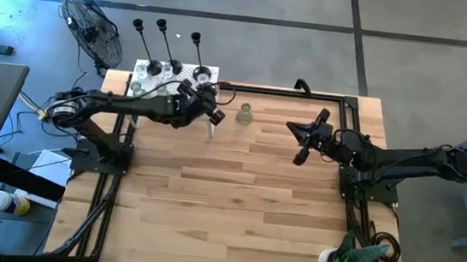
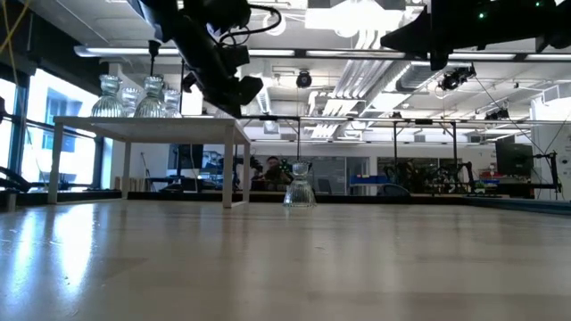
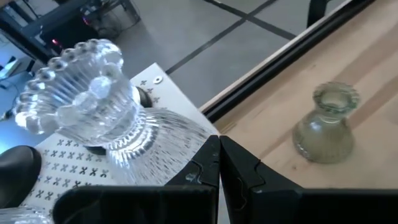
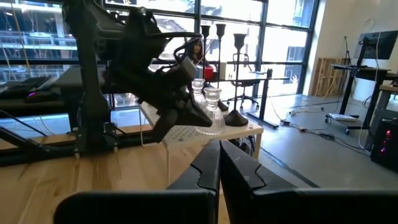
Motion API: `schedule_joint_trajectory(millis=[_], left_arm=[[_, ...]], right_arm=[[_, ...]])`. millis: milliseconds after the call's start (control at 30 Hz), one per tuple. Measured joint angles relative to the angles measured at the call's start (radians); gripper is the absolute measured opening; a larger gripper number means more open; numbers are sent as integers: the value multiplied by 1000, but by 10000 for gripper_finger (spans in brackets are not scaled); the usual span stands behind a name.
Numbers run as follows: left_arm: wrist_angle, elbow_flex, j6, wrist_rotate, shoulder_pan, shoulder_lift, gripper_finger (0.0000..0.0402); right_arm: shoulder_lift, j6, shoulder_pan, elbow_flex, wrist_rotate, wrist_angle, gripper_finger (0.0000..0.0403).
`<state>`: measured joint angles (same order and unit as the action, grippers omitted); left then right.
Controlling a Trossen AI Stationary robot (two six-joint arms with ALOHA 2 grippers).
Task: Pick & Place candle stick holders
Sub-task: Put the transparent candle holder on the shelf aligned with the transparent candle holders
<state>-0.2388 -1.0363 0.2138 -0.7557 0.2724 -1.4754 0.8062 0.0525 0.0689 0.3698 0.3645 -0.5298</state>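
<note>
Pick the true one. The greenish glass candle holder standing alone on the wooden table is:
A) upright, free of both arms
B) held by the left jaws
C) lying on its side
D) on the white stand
A: the greenish glass holder stands upright on the bare wooden table, with no gripper touching it.

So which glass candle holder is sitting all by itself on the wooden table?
The greenish glass holder, standing upright on the wooden table. The other clear glass holders sit together on the small white stand with the black holders.
</note>
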Motion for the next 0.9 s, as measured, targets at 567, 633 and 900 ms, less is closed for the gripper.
schedule_joint_trajectory(millis=[567,633,900], left_arm=[[0,0,-5,-4,44,1,1],[1,0,-6,-6,46,1,0],[-4,0,-7,-5,68,1,0]], right_arm=[[0,-1,0,0,-1,9,2],[0,-1,0,0,-1,9,1],[0,-3,0,1,-1,9,1]])
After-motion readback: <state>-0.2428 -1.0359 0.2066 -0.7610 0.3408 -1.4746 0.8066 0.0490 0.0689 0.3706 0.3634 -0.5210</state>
